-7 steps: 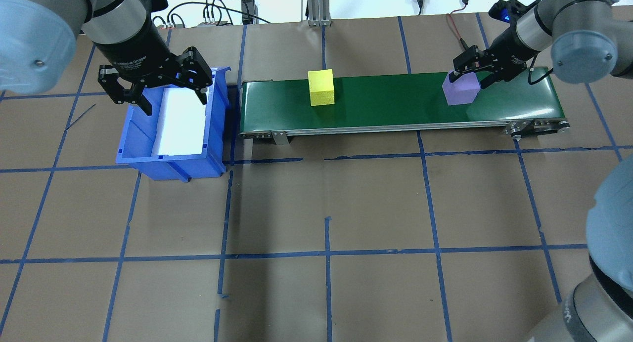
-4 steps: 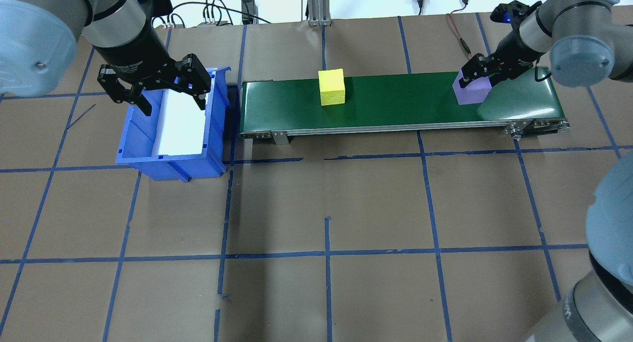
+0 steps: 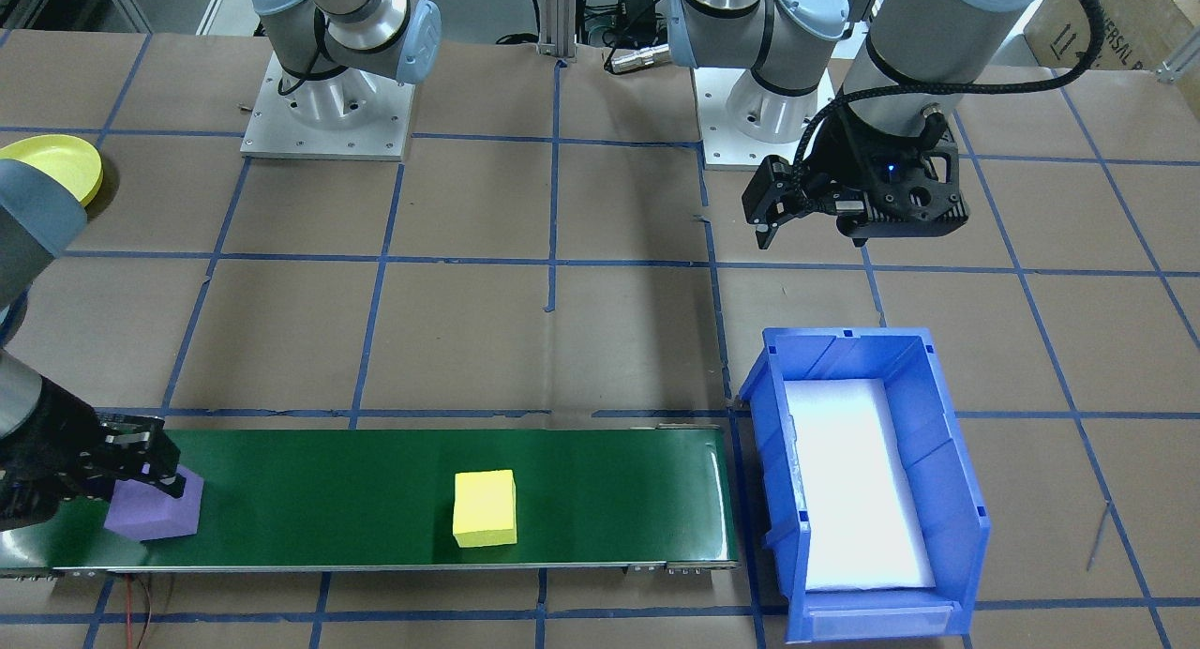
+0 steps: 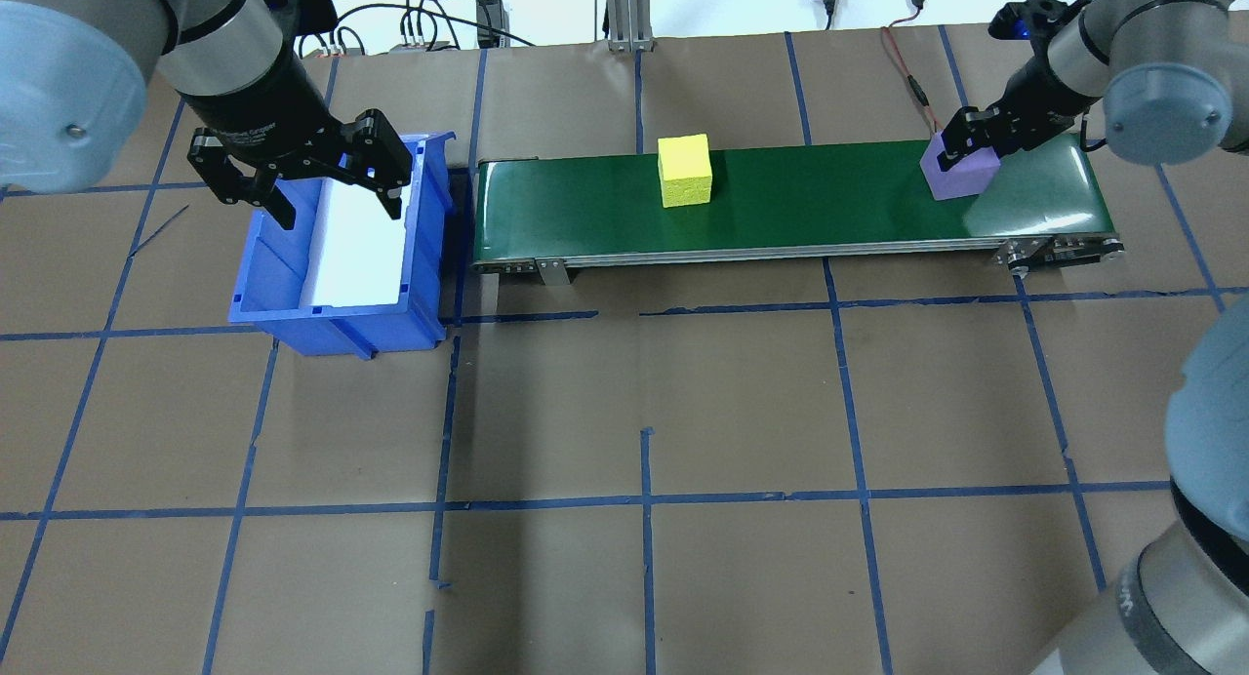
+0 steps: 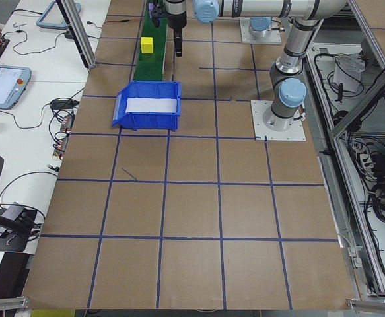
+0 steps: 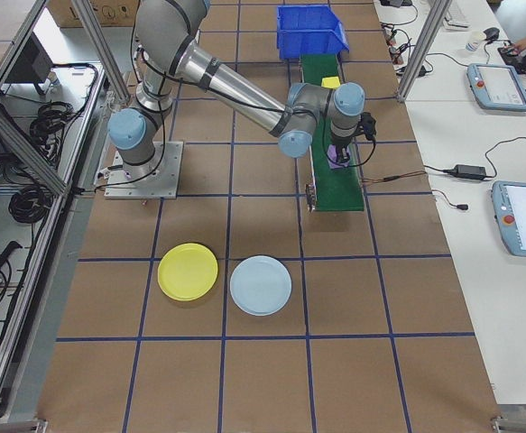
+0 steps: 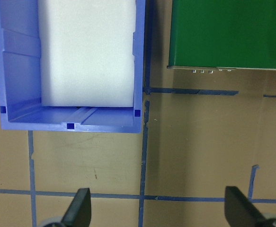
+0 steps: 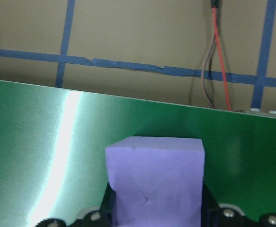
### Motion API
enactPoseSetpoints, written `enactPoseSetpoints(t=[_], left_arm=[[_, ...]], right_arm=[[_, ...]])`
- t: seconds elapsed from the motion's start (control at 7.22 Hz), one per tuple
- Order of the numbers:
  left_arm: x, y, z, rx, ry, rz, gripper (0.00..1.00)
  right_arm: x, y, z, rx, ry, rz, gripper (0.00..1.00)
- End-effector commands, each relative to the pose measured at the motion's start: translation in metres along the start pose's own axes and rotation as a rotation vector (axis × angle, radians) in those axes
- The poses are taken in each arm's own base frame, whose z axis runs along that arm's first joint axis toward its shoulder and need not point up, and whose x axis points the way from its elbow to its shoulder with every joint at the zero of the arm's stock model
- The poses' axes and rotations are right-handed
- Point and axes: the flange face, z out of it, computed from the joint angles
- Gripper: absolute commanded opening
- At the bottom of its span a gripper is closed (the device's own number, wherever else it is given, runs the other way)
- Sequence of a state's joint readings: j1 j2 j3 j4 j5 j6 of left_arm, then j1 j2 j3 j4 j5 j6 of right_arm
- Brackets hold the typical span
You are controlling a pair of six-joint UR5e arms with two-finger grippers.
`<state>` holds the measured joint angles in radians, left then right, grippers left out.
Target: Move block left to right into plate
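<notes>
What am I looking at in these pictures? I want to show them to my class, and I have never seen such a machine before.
These are two robot arms bolted to a brown paper-covered table, photographed from above, from the front, from both table ends, and from a camera on each wrist. On the table lies a green conveyor belt carrying a yellow foam cube and a purple foam cube. The right gripper is closed on the purple cube. The left gripper hangs open over a blue plastic bin with a white lining. A yellow round plate and a pale blue round plate wait nearby.
</notes>
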<state>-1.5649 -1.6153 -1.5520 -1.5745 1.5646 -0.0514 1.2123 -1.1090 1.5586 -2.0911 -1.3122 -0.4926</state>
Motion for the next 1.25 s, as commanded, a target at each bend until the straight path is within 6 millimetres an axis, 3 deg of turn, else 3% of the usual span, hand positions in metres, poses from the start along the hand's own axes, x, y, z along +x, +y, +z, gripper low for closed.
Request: enactPoseSetpoints(t=[0.0,0.28,0.42,0.55,0.69,0.83,0.97,1.11], left_arm=[[0.001,0.001,-0.001,0.002,0.001,-0.001,1.0],[0.001,0.001,0.001,-0.001,0.001,0.002,1.0],[0.002,0.001,0.001,-0.001,0.003,0.002,1.0],[0.002,0.001,0.001,-0.001,0.003,0.002,1.0],[0.002,0.001,0.001,-0.002,0.004,0.001,1.0],[0.002,0.001,0.001,-0.002,0.004,-0.001,1.0],[0.002,0.001,0.001,-0.002,0.004,-0.001,1.0],[0.003,0.001,0.001,-0.002,0.004,-0.001,1.0]], right_arm=[[0.063,0.031,-0.057,0.007,0.016,0.019,0.24],[0.129,0.102,-0.13,-0.07,0.063,-0.017,0.24],[0.18,0.145,-0.138,-0.083,0.057,-0.037,0.25],[0.232,0.205,-0.148,-0.072,0.053,-0.018,0.26],[0.265,0.231,-0.14,-0.068,0.052,-0.057,0.26],[0.315,0.262,-0.123,-0.046,0.087,-0.027,0.3],[0.345,0.286,-0.095,-0.056,0.046,-0.022,0.35],[0.348,0.289,-0.09,-0.07,0.043,-0.012,0.42]])
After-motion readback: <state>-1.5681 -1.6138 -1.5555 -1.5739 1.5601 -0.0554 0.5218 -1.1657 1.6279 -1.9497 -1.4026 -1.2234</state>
